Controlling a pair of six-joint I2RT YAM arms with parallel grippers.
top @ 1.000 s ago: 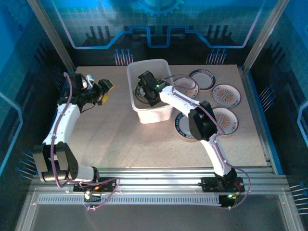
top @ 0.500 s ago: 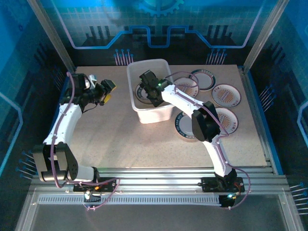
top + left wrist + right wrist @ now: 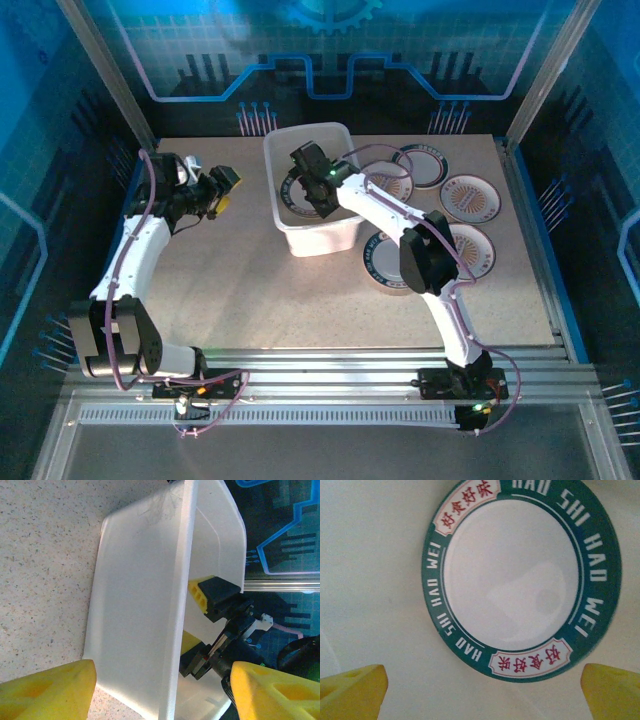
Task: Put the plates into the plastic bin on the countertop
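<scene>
Shifted slightly inside bin (image 3: 300, 240): right gripper (image 3: 482, 692), jaws wide apart, empty, over white green-rimmed plate (image 3: 520, 580) lettered HAO SHI WEI. Left gripper (image 3: 224, 186) likewise apart.

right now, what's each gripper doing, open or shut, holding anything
left gripper: open, holding nothing, facing the plastic bin.
right gripper: open, holding nothing, over a green-rimmed plate in the bin.

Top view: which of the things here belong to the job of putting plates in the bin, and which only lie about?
Belong to the job:
plastic bin
green-rimmed plate inside it
loose plates on the countertop, right of the bin
right gripper, open above that plate

Only standing around:
metal rails at the near edge
blue back wall
</scene>
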